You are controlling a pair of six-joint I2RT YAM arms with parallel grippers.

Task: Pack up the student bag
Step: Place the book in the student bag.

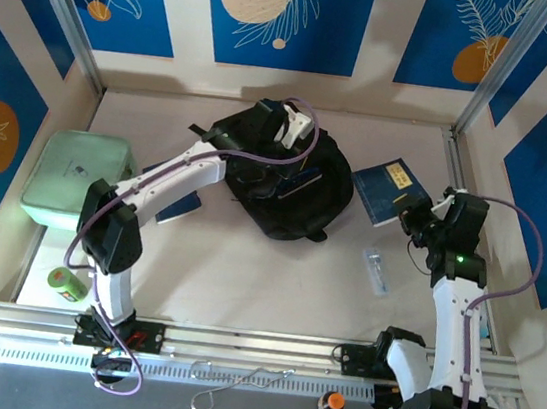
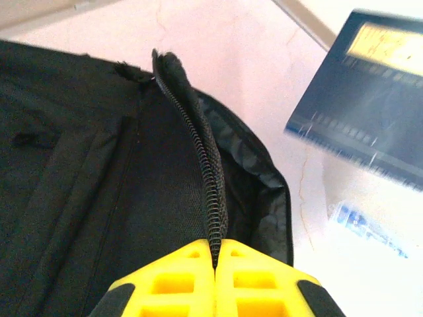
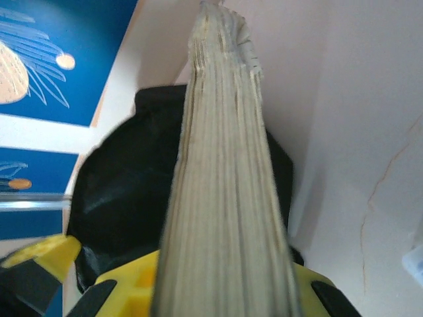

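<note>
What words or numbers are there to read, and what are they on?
No text can be read.
Yellow label on the book: too blurred.
Blue print on the clear packet: too blurred.
Label on the green can: too small.
The student bag: no writing visible.

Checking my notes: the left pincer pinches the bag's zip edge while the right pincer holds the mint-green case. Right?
No. The right pincer holds the book (right wrist view); the left pincer does pinch the student bag at its zip.
</note>
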